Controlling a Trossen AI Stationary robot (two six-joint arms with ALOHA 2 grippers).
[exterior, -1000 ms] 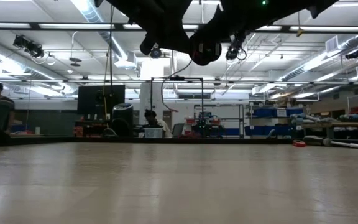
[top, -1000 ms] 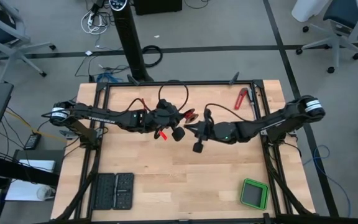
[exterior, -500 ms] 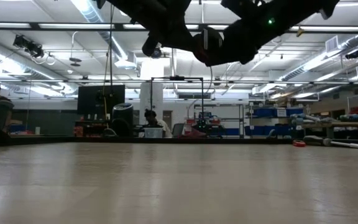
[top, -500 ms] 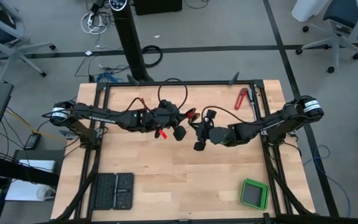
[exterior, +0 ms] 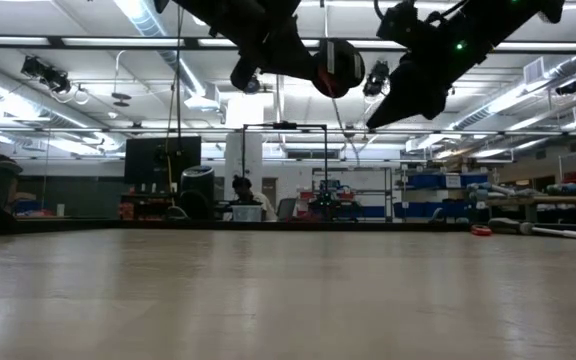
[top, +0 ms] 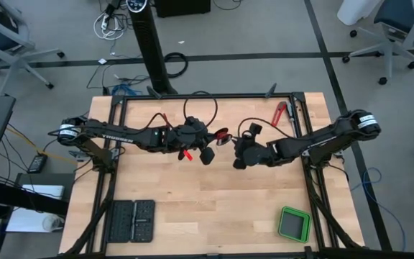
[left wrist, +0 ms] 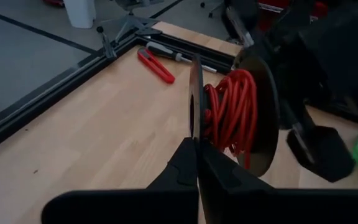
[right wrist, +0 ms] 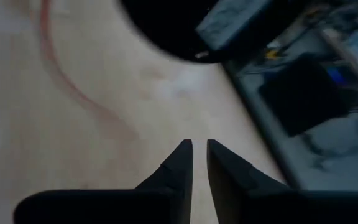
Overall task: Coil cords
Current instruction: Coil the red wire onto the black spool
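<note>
High view: left gripper (top: 208, 144) and right gripper (top: 237, 149) both held above table mid-line, tips facing each other, close together but apart. Red wire (top: 222, 137) as a small red bundle between the two tips, by the left one. Thicker black cable loop (top: 200, 106) arcing behind left wrist. Red-handled tool (top: 278, 114) on the wooden table (top: 207, 208) near the far right rail, green box (top: 294, 224) at near right corner, black tray (top: 129, 221) at near left. None of these between grippers.

Low view: both arms high over the tabletop, nothing beneath them. Dark disc with red rim (exterior: 339, 67) at the left arm's end, right gripper (exterior: 385, 112) just beside it, not touching. People in the room beyond.

Left wrist view: fingers (left wrist: 188, 165) pinched fully together on the thin edge of a dark spool disc (left wrist: 195, 102). Red wire (left wrist: 232, 115) wound between two discs, winding axis roughly level, parallel to table. Right arm's dark body close behind the spool.

Right wrist view: fingers (right wrist: 182, 162) a narrow slit apart, nothing between them. Faint red strand (right wrist: 61, 78) blurred over the wood; dark round shape ahead.
</note>
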